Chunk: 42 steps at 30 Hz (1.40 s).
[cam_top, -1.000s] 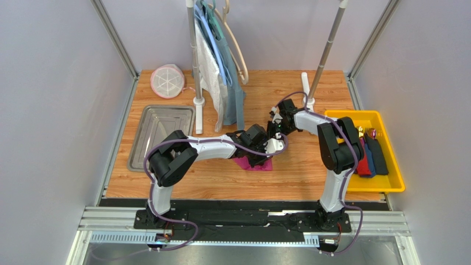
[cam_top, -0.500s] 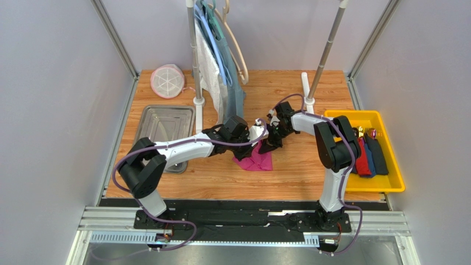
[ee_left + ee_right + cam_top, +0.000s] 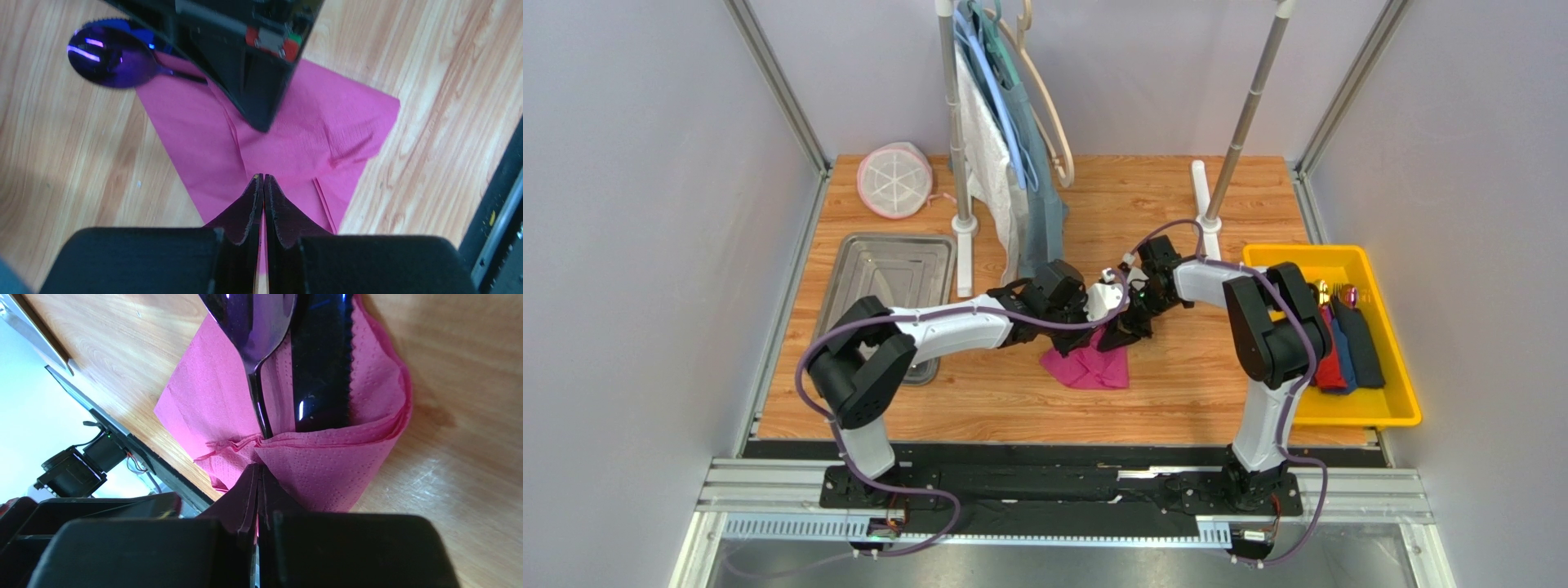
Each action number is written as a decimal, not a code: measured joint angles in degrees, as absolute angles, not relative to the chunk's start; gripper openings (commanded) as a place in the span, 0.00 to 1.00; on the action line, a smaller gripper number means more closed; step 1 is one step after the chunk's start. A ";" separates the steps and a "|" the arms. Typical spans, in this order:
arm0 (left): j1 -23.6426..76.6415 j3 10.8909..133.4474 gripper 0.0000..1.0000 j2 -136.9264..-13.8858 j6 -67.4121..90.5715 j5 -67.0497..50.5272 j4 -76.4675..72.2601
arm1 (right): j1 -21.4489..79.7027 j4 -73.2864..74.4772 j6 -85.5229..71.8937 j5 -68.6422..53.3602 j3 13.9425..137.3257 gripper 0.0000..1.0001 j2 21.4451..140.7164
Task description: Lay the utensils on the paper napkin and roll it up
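Note:
The magenta paper napkin [image 3: 1090, 365] lies mid-table, partly folded. In the right wrist view the napkin [image 3: 331, 459] is folded over the handles of a dark-purple spoon [image 3: 258, 318] and a serrated knife [image 3: 319, 355] that lie on it. My right gripper [image 3: 258, 468] is shut on that folded edge; in the top view it [image 3: 1133, 328] sits at the napkin's far edge. My left gripper [image 3: 264, 177] is shut and hovers over the napkin [image 3: 288, 135], with nothing seen between its fingers. The spoon bowl [image 3: 110, 52] sticks out past the napkin. In the top view the left gripper [image 3: 1114, 309] is beside the right one.
A yellow bin [image 3: 1400, 404] at the right holds a red bundle [image 3: 1329, 368], a dark blue bundle [image 3: 1363, 349] and more cutlery. A metal tray [image 3: 879, 288] sits at the left. A garment rack with hanging clothes [image 3: 1014, 184] and a round mesh lid [image 3: 895, 180] stand at the back.
My left gripper rose a little off the napkin, staying beside the right gripper. More of the napkin shows. The right gripper shifted slightly toward the napkin.

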State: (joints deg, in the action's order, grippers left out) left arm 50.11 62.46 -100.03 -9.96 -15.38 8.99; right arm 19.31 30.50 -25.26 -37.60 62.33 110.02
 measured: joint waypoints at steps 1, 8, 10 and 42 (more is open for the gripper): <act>50.28 62.98 0.07 -100.88 -10.04 -15.31 8.62 | 19.31 30.50 -25.30 -37.80 62.15 0.00 109.93; 52.34 65.84 0.03 -106.41 -10.72 -15.29 7.35 | 19.31 30.57 -25.47 -38.61 61.69 0.00 109.82; 52.53 66.65 0.01 -108.05 -10.70 -15.07 7.49 | 19.31 30.68 -25.45 -38.65 61.69 0.00 109.82; 51.88 65.87 0.00 -109.43 -9.06 -16.03 7.16 | 19.38 39.68 -21.74 -29.19 69.38 0.02 108.03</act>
